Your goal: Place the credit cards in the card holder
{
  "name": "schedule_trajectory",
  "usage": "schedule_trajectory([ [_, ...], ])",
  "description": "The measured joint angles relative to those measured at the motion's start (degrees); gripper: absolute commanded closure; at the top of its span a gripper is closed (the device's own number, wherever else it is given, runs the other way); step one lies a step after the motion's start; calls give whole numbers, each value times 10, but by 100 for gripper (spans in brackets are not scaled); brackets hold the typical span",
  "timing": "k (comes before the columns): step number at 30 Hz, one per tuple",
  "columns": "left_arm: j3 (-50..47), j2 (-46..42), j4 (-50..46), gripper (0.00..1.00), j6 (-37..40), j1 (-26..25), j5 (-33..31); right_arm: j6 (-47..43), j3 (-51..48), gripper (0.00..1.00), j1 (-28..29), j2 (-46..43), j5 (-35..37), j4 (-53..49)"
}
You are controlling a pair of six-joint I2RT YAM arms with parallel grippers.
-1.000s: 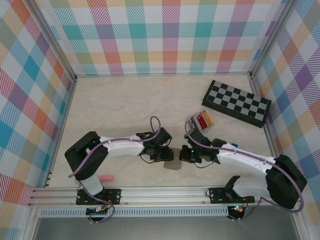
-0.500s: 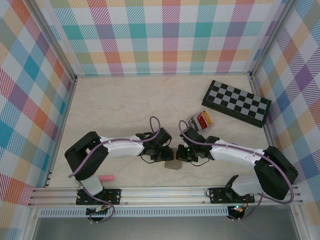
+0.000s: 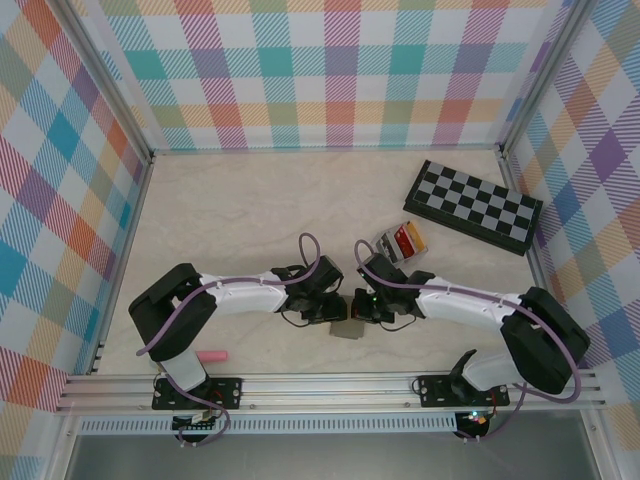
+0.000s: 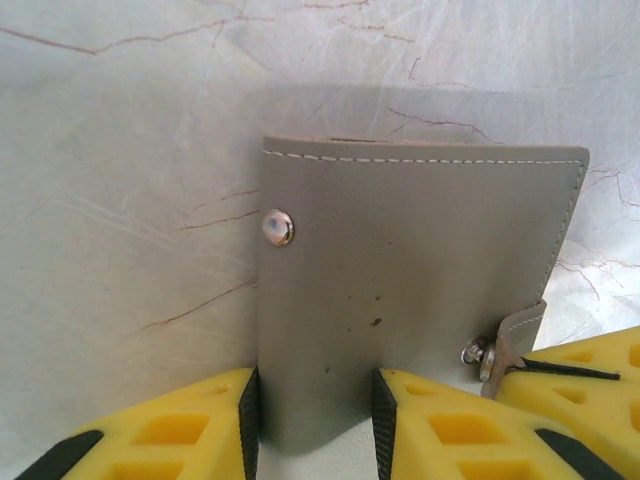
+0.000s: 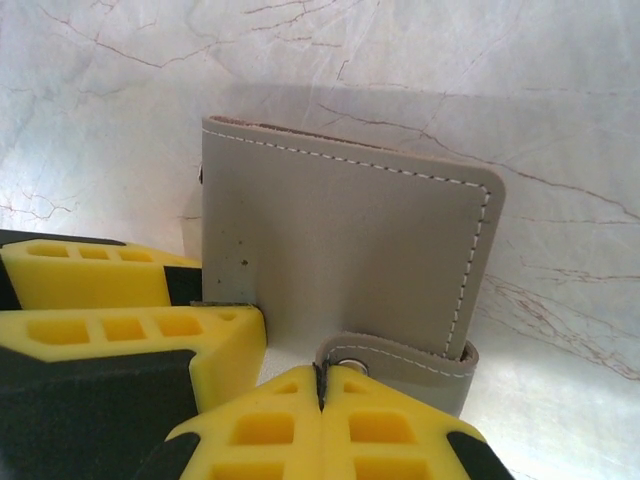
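Top external view: the right arm (image 3: 470,305) has been pulled inward, while the card holder (image 3: 347,330), at the near middle of the table (image 3: 250,210), is clamped by the left gripper (image 4: 315,405) and its strap (image 5: 400,352) pinched in the closed right gripper (image 5: 320,390), so unfolding is expected next.

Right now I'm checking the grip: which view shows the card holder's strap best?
The right wrist view: the strap curls off the card holder into the shut right end effector. The left wrist view catches just the strap's end; in the top view it is too small to tell.
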Motion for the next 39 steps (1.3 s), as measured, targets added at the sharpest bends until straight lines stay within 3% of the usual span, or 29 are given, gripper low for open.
schedule_trajectory([
  [17, -7, -2, 11, 66, -9, 0, 0, 14, 16, 100, -3, 35, -13, 4],
  [23, -10, -3, 14, 66, -10, 0, -1, 25, 16, 95, -5, 38, -19, 5],
  [27, -13, -8, 15, 66, -10, 0, -4, 25, 16, 84, -5, 28, -12, 0],
  [30, -22, -19, 16, 64, -11, -2, -15, 16, 17, 67, -5, -7, 14, -15],
  [32, -33, -37, 12, 61, -12, -2, -28, 6, 24, 61, -5, -47, 44, -40],
  [35, -44, -71, 6, 58, -11, -3, -51, -6, 49, 43, -5, -106, 122, -85],
  [39, -44, -122, -9, 54, -5, -3, -91, -16, 74, 27, -5, -176, 266, -154],
])
